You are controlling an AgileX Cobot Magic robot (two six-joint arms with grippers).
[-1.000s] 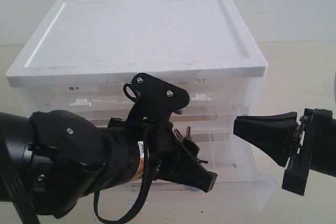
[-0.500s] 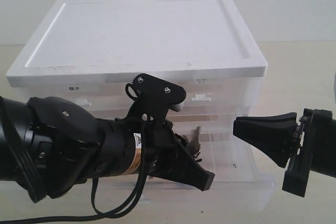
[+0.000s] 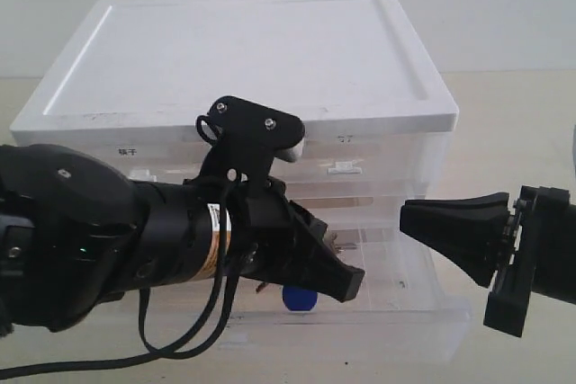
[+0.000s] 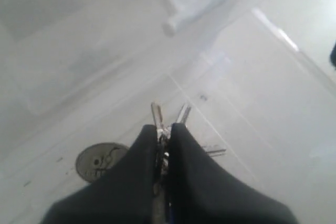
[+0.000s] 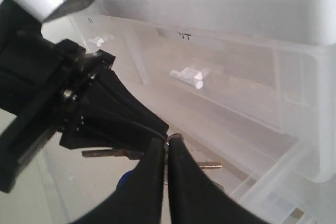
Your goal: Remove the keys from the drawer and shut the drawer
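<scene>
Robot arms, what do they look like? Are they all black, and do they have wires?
Mostly black, yes. The left arm is fat and round, with a pale band of markings around it and a thin black cable looping underneath. A black bracket with shiny screws sits on top. Both the left pincer and right pincer narrow to wedge-shaped tips.

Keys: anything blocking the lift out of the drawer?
Nothing visible does. The left gripper is shut on the keys inside the pulled-out drawer, which is open above them. The right gripper hangs shut off to the side, apart from them. Only the drawer's low clear front wall has to be cleared.
</scene>
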